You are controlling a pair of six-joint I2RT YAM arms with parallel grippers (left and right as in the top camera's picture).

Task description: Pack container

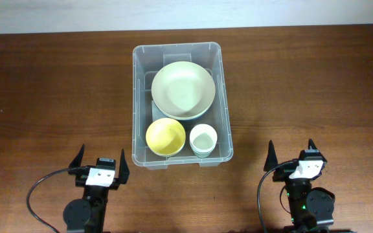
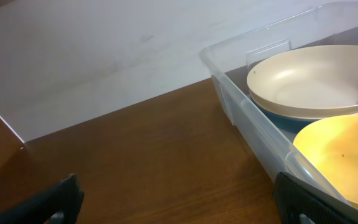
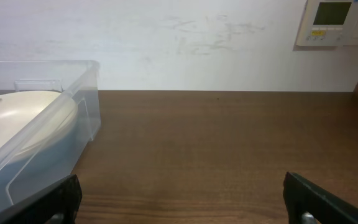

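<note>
Two open, empty sets of jaws: left gripper (image 1: pixel 102 160), right gripper (image 1: pixel 291 156); container (image 1: pixel 134 97) looks full, any reach risks clipping its rim.

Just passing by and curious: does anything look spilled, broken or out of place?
Nothing stands out. The large pale bowl, yellow bowl and small white cup sit upright inside the container; the left gripper and right gripper are open, clear of it.

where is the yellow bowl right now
In the overhead view the yellow bowl sits inside the container, in its near left corner, beside the small white cup and in front of the large cream bowl.
</note>
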